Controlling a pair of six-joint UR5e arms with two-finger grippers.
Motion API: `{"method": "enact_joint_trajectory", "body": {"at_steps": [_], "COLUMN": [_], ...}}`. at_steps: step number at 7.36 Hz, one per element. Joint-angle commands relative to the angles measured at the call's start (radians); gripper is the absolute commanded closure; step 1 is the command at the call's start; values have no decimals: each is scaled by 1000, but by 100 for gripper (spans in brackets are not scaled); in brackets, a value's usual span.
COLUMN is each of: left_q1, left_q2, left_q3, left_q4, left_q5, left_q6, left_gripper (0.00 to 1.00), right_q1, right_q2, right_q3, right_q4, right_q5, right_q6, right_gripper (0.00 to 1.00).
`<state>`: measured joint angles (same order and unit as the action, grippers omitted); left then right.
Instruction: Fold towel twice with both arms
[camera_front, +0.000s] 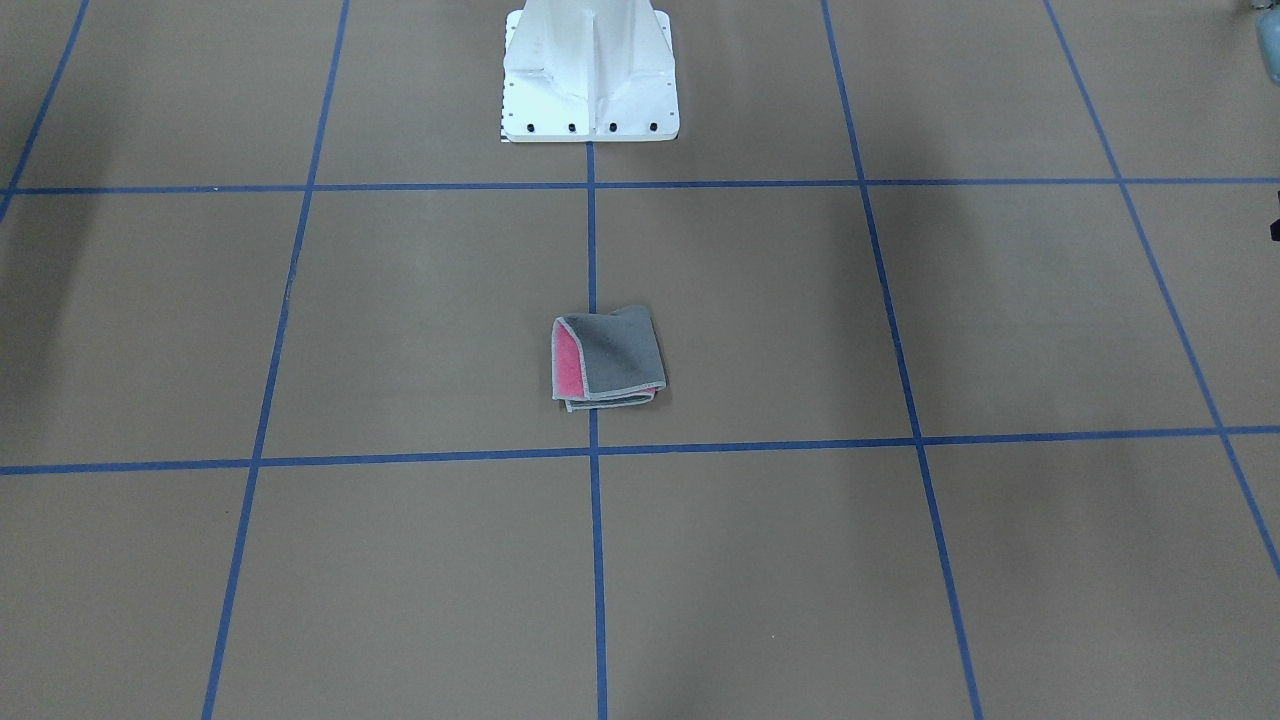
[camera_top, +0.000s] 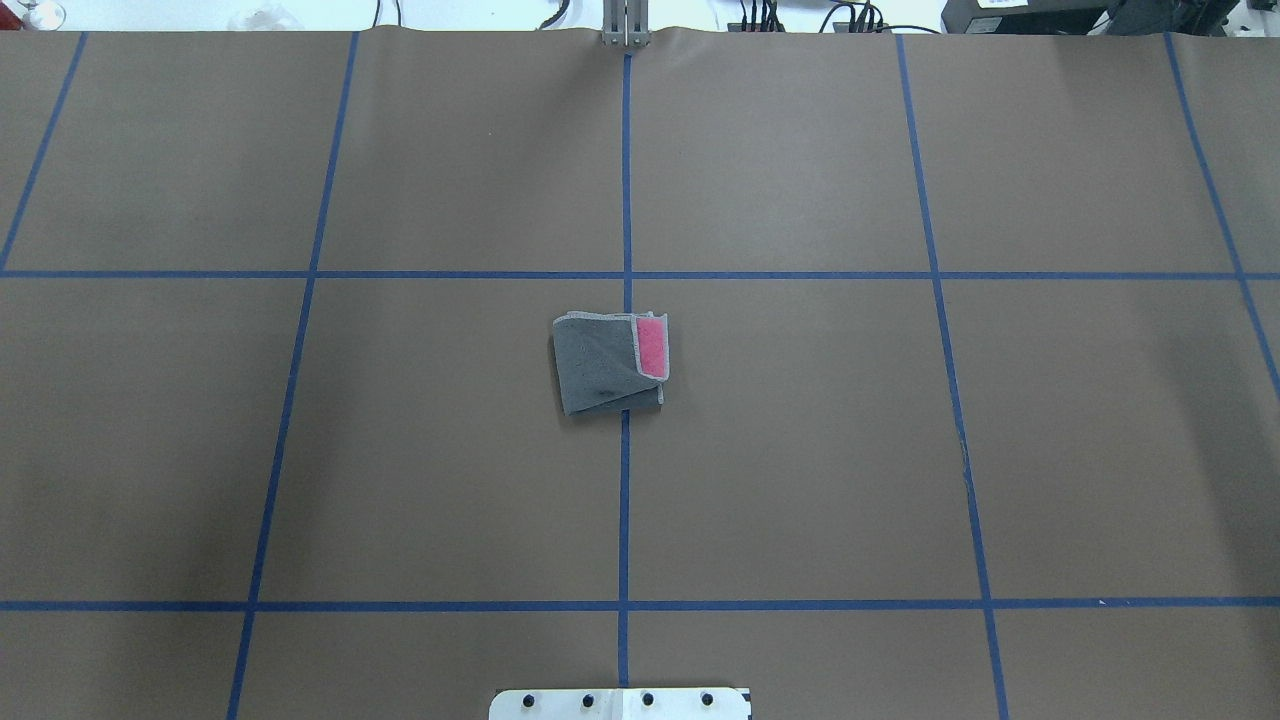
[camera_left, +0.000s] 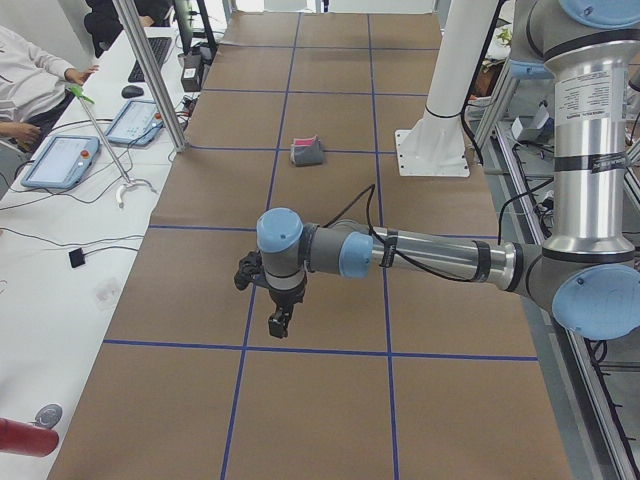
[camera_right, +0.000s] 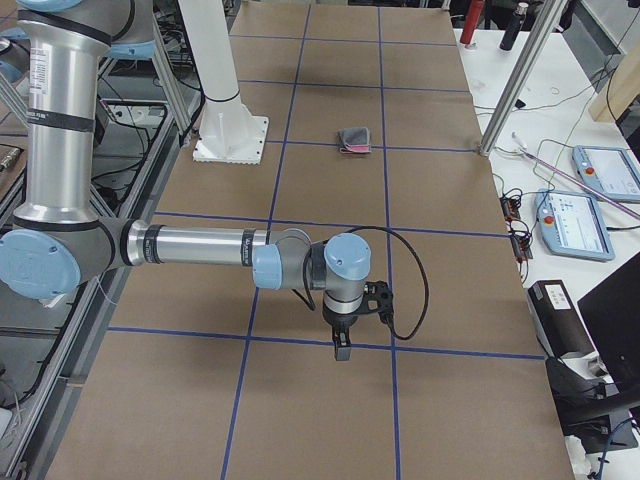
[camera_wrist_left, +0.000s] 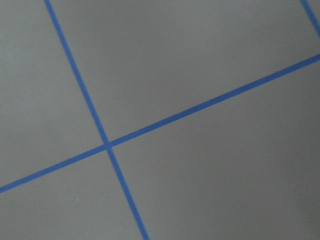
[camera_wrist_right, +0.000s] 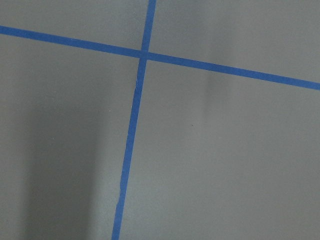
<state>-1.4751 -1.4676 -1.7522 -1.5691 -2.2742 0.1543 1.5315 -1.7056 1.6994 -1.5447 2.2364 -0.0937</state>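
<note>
The towel (camera_top: 610, 362) lies folded into a small square at the table's middle, dark grey face up with a pink strip along one edge. It also shows in the front-facing view (camera_front: 606, 360), the exterior left view (camera_left: 306, 151) and the exterior right view (camera_right: 354, 139). My left gripper (camera_left: 279, 322) hangs over the table far from the towel, seen only in the exterior left view. My right gripper (camera_right: 342, 350) hangs likewise, seen only in the exterior right view. I cannot tell whether either is open or shut. Both wrist views show only bare table and blue tape.
The brown table (camera_top: 800, 450) carries a grid of blue tape lines. The white pedestal base (camera_front: 588, 70) stands behind the towel. Operators' tablets (camera_left: 62, 160) and cables lie on a white bench beside the table. A metal post (camera_right: 525, 70) stands at the table's edge.
</note>
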Motion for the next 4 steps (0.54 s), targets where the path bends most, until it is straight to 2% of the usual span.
{"method": "enact_joint_trajectory", "body": {"at_steps": [1,4], "left_q1": [-24,-28], "left_q2": [16,16], "left_q3": [49,48], "left_q4": [-18,-19], "left_q5": [-4,-7], "left_q6": [-1,-21], "left_gripper": [0,0], "right_q1": [-1,-1], "right_q2": [0,1], "right_q3": [-3,-1], "right_q4": [0,0], "right_q5": [0,0], "right_q6": [2,2], "right_gripper": [0,0]}}
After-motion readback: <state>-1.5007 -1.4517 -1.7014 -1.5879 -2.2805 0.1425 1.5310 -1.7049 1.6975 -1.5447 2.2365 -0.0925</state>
